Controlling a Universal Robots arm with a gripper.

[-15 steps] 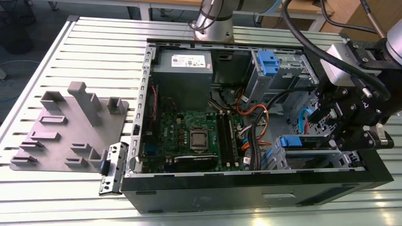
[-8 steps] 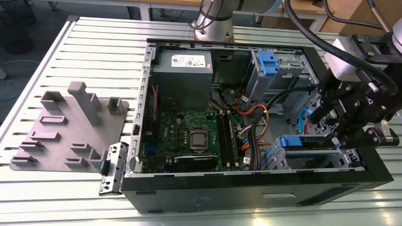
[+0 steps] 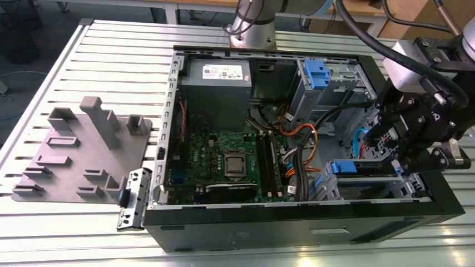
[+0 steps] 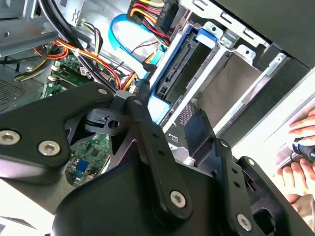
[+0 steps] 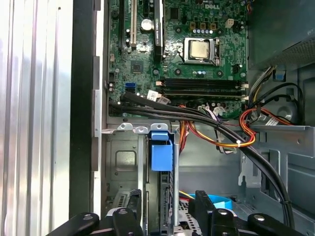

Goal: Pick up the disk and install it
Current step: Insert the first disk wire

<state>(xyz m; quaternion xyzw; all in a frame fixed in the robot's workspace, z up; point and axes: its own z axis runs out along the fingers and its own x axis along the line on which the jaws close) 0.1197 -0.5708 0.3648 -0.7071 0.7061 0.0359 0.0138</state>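
The disk (image 3: pixel 349 167) stands on edge in the drive cage at the case's corner toward the exterior view's right, with its blue rail showing. The second wrist view shows the disk (image 4: pixel 179 64), its dark connector edge framed by blue plastic, inside the metal bay. In the first wrist view the blue front tab of the disk (image 5: pixel 161 155) sits in the bay slot. My gripper (image 3: pixel 406 166) hangs just above that cage. Its black fingers (image 4: pixel 142 93) are spread apart in both wrist views, and the gripper (image 5: pixel 168 199) holds nothing.
The open computer case (image 3: pixel 297 225) lies on a slatted metal table. A grey power-supply box (image 3: pixel 217 78), an upright blue latch (image 3: pixel 315 75), the motherboard (image 3: pixel 230 161) and orange and black cables (image 5: pixel 231 137) crowd the inside. A grey fixture plate (image 3: pixel 82 156) lies outside. A person's hand (image 4: pixel 301 147) rests beyond the case.
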